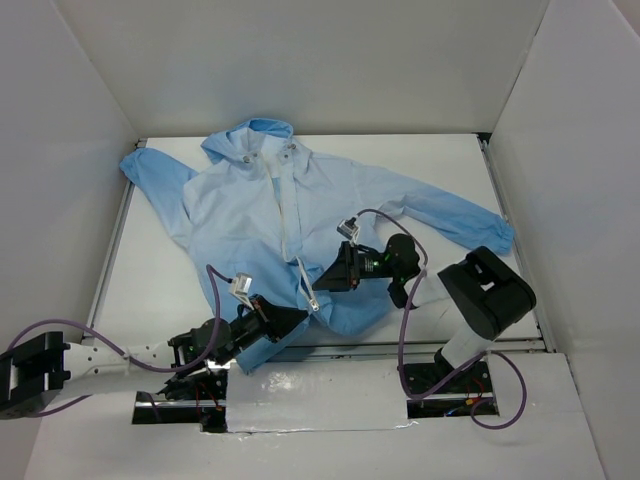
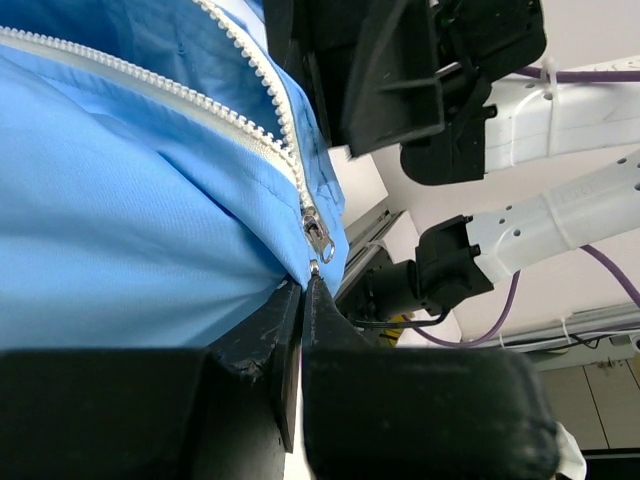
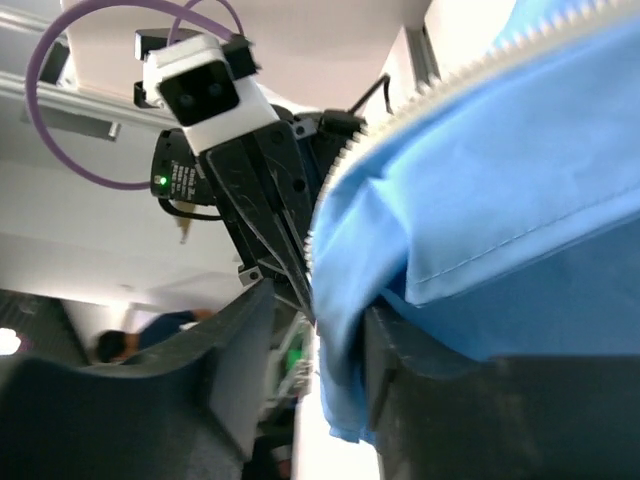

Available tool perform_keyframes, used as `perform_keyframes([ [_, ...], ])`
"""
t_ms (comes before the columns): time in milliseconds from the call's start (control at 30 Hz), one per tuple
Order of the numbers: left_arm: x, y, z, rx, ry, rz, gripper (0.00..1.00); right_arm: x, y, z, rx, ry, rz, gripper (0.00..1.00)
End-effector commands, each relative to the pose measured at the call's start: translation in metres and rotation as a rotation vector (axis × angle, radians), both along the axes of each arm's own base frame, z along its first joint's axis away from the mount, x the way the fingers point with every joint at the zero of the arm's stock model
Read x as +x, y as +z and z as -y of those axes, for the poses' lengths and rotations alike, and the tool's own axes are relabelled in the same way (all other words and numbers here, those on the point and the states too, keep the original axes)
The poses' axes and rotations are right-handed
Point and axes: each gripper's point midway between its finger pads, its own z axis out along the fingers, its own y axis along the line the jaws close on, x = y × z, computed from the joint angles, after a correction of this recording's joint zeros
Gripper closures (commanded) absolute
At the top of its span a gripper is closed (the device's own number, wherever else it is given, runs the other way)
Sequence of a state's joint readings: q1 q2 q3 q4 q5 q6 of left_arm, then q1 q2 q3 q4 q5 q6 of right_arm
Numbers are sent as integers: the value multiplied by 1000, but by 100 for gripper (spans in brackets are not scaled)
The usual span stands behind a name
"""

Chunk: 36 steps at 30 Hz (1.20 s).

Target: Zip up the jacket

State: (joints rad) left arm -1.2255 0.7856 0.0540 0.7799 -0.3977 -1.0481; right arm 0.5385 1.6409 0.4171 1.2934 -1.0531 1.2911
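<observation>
Across the flat white table (image 1: 450,160), hood far and hem near, lies the thin light-blue hooded jacket (image 1: 240,220). The right end effector (image 1: 322,283) is open at the near hem fabric. Just beside it, the left end effector (image 1: 300,317) pinches the hem just below the small silver zipper pull (image 2: 318,238).

The light-blue hooded jacket (image 1: 240,215) lies front-up on the bench (image 1: 450,170), hood toward the far wall, sleeves spread to both sides. Its zipper slider (image 2: 318,235) sits low by the deeper-blue hem, with the white teeth above it parted.
</observation>
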Motion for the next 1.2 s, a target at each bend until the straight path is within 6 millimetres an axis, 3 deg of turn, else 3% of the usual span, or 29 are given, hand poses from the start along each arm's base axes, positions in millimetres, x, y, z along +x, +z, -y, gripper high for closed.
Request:
perform_keyframes([
  [0, -9, 27, 7, -84, -55, 50, 100, 18, 45, 3, 122, -83, 316, 54],
  [33, -9, 27, 7, -82, -52, 52, 100, 21, 41, 5, 93, -96, 316, 45],
  [100, -9, 26, 6, -78, -52, 51, 100, 31, 38, 9, 58, -140, 311, 40],
  [133, -8, 26, 5, -81, -49, 50, 100, 34, 43, 11, 50, -160, 364, 30],
  [167, -9, 26, 5, -83, -52, 48, 100, 41, 33, 12, -8, -188, 313, 26],
  [200, -9, 25, 5, -82, -54, 48, 100, 47, 29, 15, -64, -209, 316, 13],
  [267, -9, 25, 5, -80, -55, 45, 100, 61, 29, 19, -136, -286, 331, 11],
  [300, -10, 23, 6, -77, -57, 43, 100, 68, 49, 21, -139, -326, 383, 10],
  [333, -10, 24, 6, -76, -60, 44, 100, 70, 37, 26, -219, -339, 365, 10],
  [367, -10, 24, 7, -72, -60, 44, 100, 80, 40, 31, -264, -402, 373, 10],
  [400, -10, 24, 7, -70, -62, 42, 100, 82, 61, 34, -265, -436, 434, 10],
  [433, -9, 25, 7, -70, -58, 46, 100, 80, 53, 39, -326, -444, 390, 10],
  [467, -9, 25, 8, -68, -60, 49, 100, 84, 60, 42, -348, -480, 397, 10],
  [567, -9, 28, 9, -68, -60, 58, 100, 56, 60, 42, -374, -449, 373, 13],
  [667, -9, 29, 10, -64, -63, 58, 100, 30, 40, 37, -411, -416, 342, 13],
  [933, -14, 35, 19, -66, -107, 67, 100, -45, 33, 28, -321, -302, 250, 25],
  [1067, -15, 38, 21, -74, -117, 72, 100, -63, 43, 25, -286, -300, 225, 30],
  [1167, -16, 41, 22, -80, -123, 78, 100, -73, 33, 21, -313, -285, 194, 32],
])
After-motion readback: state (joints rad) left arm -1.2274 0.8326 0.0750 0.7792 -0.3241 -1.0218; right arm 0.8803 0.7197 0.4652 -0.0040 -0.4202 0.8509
